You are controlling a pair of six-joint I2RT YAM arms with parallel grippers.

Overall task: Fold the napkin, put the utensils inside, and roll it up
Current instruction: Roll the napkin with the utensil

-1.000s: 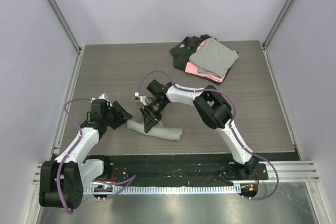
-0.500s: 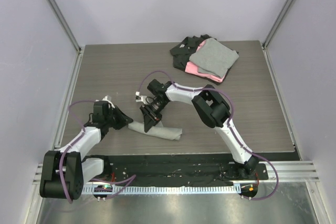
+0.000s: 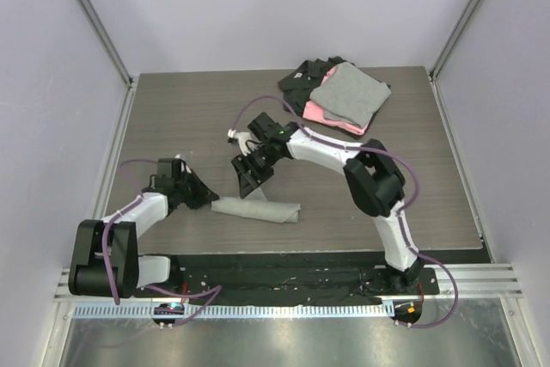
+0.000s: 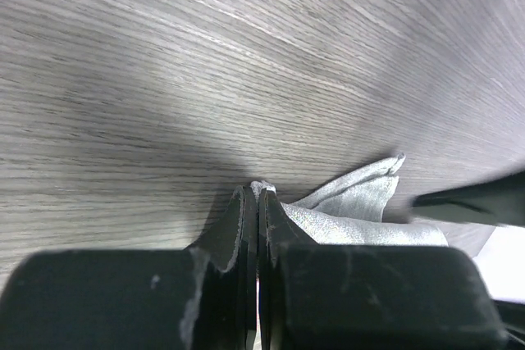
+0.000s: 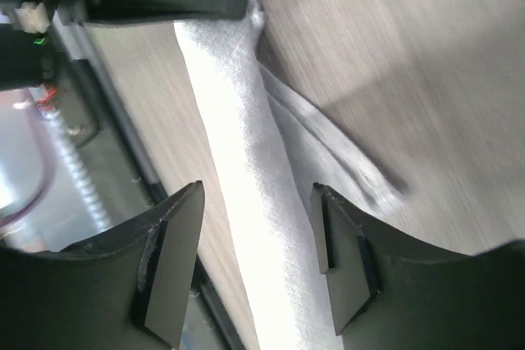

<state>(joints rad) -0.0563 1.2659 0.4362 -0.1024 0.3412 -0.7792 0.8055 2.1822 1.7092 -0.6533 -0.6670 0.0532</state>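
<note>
The napkin (image 3: pixel 256 209) lay along the near edge of the bench (image 3: pixel 172 118). The left end effector (image 3: pixel 210 201) sat at its left end and the right end effector (image 3: pixel 247 183) just behind its left half. A cloth stack (image 3: pixel 339 96) lay well apart at the far right.

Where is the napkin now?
The napkin lies rolled near the table's front edge, left of centre in the top view, one end in the left gripper, right gripper just beyond.
</note>
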